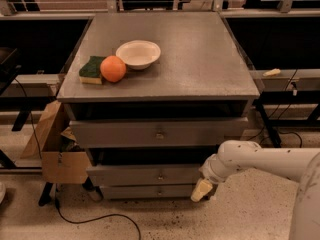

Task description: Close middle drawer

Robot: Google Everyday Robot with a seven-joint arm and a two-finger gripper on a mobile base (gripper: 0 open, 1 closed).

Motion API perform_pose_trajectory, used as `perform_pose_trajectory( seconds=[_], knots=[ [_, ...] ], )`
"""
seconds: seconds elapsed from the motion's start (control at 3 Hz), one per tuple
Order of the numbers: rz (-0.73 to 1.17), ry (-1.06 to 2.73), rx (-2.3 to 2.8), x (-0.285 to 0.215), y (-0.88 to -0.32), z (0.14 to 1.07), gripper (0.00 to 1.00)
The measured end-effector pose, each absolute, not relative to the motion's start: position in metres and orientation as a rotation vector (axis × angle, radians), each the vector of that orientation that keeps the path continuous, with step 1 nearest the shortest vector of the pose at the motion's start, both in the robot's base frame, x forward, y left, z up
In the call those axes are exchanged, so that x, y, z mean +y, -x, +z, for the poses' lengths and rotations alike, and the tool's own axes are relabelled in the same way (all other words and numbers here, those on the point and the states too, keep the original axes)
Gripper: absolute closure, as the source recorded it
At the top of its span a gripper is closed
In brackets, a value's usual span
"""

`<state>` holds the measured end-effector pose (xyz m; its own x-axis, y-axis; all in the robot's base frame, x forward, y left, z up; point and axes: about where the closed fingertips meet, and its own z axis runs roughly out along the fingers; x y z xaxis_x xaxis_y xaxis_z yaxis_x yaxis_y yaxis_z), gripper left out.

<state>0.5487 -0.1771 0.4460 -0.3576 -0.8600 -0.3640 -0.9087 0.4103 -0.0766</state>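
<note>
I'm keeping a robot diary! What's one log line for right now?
task: close middle drawer | gripper: low, by drawer front's right end | drawer: looks slightly out | cabinet top: bowl, orange, sponge

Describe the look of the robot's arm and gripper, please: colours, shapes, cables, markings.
The arm is smooth, white and tube-shaped, with a rounded joint and small dark dots. The gripper, near the right end of the middle drawer, is pale cream. No cables or lettering show.

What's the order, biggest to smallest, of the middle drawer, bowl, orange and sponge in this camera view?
1. middle drawer
2. bowl
3. orange and sponge look alike; the orange hides part of the sponge.
The gripper sits by the middle drawer's right end.
</note>
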Motion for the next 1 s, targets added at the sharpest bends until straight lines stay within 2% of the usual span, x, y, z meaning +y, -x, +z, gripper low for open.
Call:
perform_pose_trajectory(
  seconds=[1.0],
  knots=[
    [0.23,1.57,2.296,-0.154,-0.559,0.442,0.0]
  ],
)
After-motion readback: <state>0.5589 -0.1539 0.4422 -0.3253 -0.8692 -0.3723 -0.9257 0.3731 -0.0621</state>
